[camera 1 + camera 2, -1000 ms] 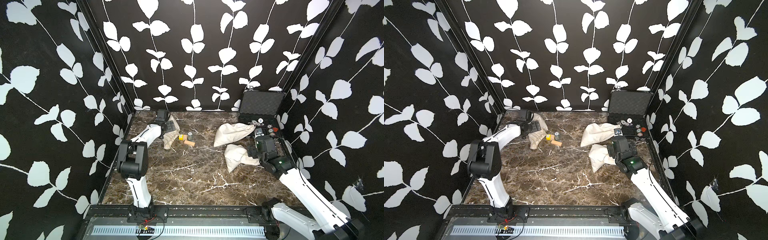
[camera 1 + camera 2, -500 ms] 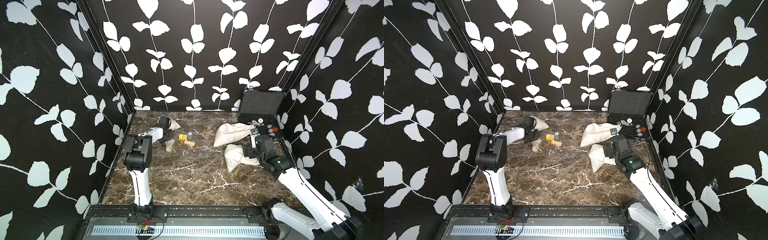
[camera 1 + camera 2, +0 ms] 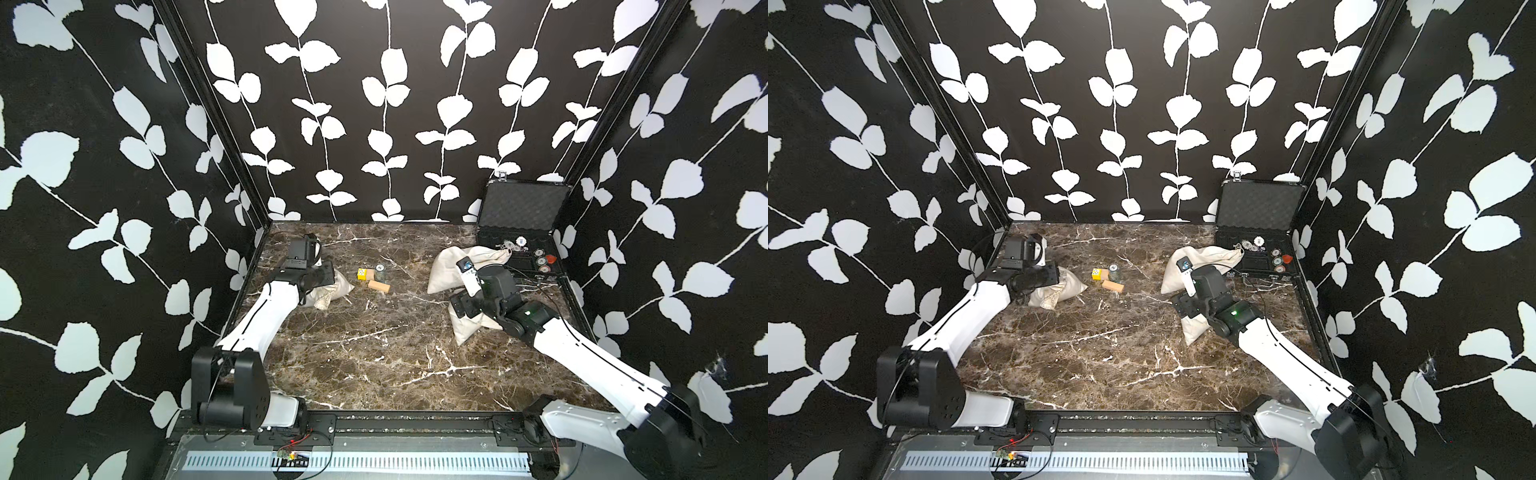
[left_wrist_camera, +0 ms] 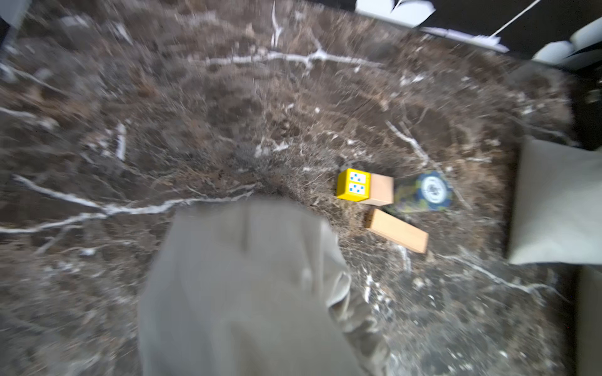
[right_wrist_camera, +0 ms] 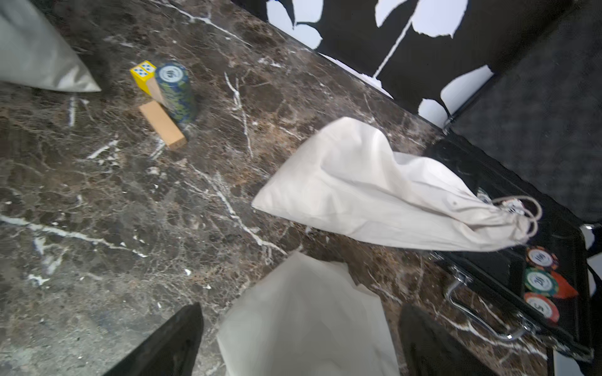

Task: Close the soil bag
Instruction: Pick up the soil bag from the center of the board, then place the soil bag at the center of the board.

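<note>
Three cream cloth bags lie on the marble table. I take the left one for the soil bag (image 3: 338, 286) (image 3: 1069, 286); it shows a speckled brown patch at its mouth. My left gripper (image 3: 322, 279) sits right on it. In the left wrist view the bag's blurred cloth (image 4: 241, 276) fills the jaw area and hides the fingers, so the gripper reads as shut on it. My right gripper (image 3: 465, 307) (image 5: 303, 345) is open, its dark fingers (image 5: 176, 341) on either side of a second bag (image 5: 306, 319) (image 3: 467, 334). A third bag (image 5: 374, 201) is tied by a drawstring.
Between the arms sit a yellow dice block (image 3: 362, 273), a wooden block (image 3: 379, 286) and a stack of poker chips (image 3: 380, 270). An open black case (image 3: 519, 216) with more chips (image 3: 540, 262) stands at the back right. Patterned walls close three sides.
The left gripper has gone from open to shut at the left bag, and the left arm's elbow has swung out toward the front left. The right gripper has moved to the left.
</note>
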